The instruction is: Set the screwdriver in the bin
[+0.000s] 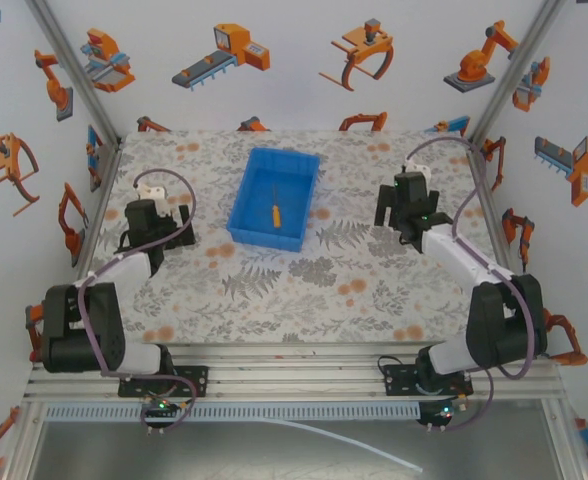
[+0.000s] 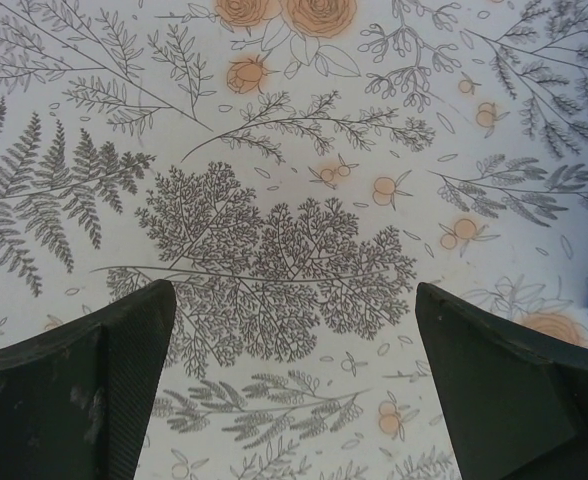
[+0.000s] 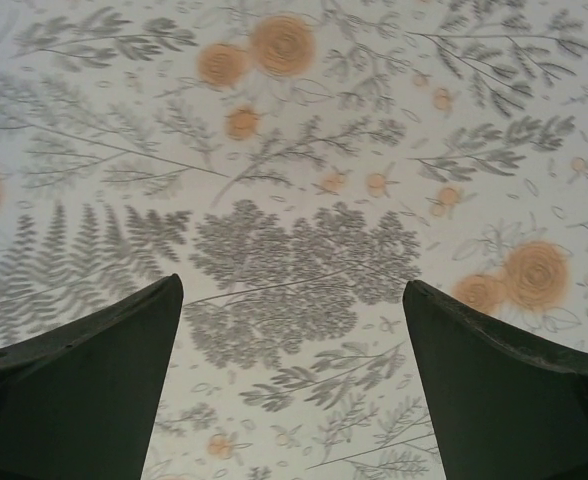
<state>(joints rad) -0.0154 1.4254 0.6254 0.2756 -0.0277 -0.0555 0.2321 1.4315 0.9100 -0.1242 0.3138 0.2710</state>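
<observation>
- Bright, even, diffuse light; the overhead view is clear, with faint soft shadows beside the bin (image 1: 266, 236).
- Left wrist view: table (image 2: 294, 150) print sharp.
- Right wrist view: print hazy, washed out, slightly out of focus.

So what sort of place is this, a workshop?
Likely a robot test booth: left arm and right arm bolted to an aluminium frame, a floral-covered table with a blue bin, walls papered with cartoon robots.
</observation>
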